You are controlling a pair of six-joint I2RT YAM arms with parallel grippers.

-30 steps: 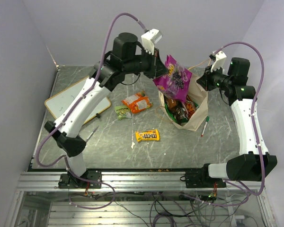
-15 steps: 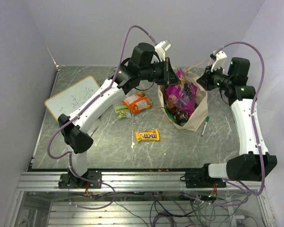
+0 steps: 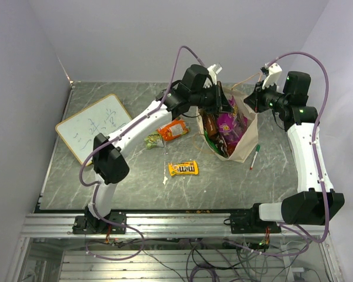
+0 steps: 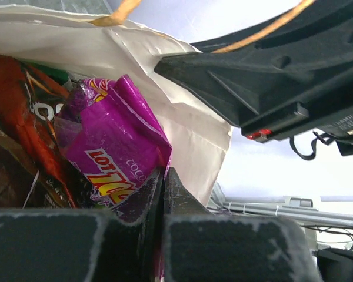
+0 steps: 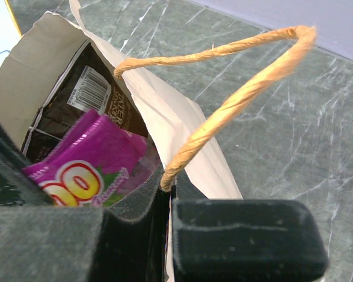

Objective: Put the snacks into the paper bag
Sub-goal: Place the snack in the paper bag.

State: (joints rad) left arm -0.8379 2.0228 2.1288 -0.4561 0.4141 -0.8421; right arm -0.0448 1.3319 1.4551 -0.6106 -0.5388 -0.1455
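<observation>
The paper bag (image 3: 242, 148) stands open at the right of the table. My left gripper (image 3: 225, 104) is at the bag's mouth, shut on the purple packet (image 3: 228, 123), which hangs inside the bag among red and brown packets. In the left wrist view the jaws (image 4: 163, 174) pinch the purple packet (image 4: 115, 147) against the bag's wall (image 4: 194, 141). My right gripper (image 3: 254, 100) is shut on the bag's rim (image 5: 170, 117) at the foot of a handle (image 5: 241, 94). The orange packet (image 3: 172, 129), small green packet (image 3: 152, 140) and yellow M&M's (image 3: 183, 168) lie on the table left of the bag.
A white whiteboard (image 3: 94, 126) lies at the left. A green-capped marker (image 3: 255, 156) lies just right of the bag. A small white scrap (image 3: 165, 179) lies by the M&M's. Walls close in the left, back and right.
My left arm has swung right and down, carrying the purple packet from above the bag into its mouth. My right gripper has stayed on the bag's rim.
</observation>
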